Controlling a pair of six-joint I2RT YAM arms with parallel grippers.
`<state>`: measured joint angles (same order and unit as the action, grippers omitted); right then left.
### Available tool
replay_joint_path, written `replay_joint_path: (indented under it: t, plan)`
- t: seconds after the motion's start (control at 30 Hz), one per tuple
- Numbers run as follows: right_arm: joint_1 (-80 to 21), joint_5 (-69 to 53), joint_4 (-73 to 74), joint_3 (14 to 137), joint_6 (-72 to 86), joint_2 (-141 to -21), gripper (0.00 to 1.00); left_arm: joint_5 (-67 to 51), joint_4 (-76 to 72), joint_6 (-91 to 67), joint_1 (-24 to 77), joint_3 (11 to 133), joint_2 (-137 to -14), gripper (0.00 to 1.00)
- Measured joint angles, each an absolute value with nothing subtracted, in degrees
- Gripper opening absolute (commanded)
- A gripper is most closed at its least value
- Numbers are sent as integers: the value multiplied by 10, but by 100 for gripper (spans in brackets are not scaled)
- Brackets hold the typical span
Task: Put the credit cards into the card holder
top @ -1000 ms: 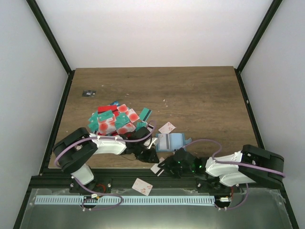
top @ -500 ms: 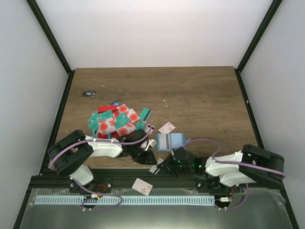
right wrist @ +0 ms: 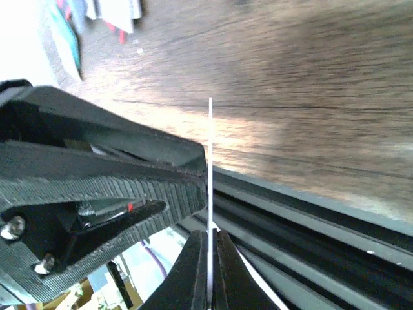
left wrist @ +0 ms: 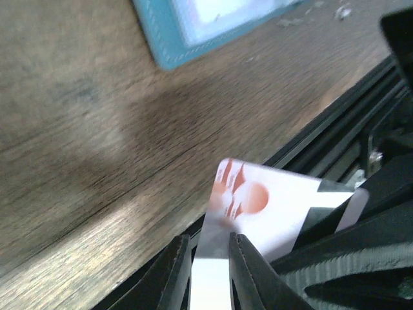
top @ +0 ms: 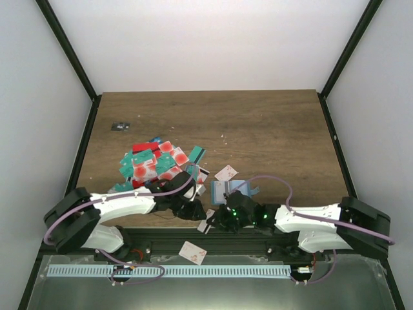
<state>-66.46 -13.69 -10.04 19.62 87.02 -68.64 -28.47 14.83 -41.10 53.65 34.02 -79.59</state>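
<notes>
A white credit card with red blotches hangs over the table's near edge, and my right gripper is shut on its lower edge. In the right wrist view this card shows edge-on as a thin upright line. My left gripper is right beside the card's face, its fingers a narrow gap apart with the card showing behind them, not pinched. From above, both grippers meet at the card. The teal-blue card holder lies open just behind them. A pile of credit cards sits at the left.
One loose card lies behind the holder. Another card rests on the metal frame below the table edge. A small black object lies at the far left. The black frame rail runs right under the grippers.
My right gripper has slid left and shut on the white card at the table edge. The left arm has risen a little and its gripper has closed in beside the card.
</notes>
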Motion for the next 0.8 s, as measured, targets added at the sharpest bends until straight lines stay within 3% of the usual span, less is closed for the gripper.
replay_joint_path:
  t: [0.4,0.63,0.8]
  plan:
    - [-586,-173,6,285,693,-613,1,-243,302,-350,454,439,-644,38]
    - [-450,-285,74,349,533,-612,1,-265,354,-296,393,513,-614,47]
    - [-391,-388,95,390,437,-608,1,-319,356,-260,384,546,-614,48]
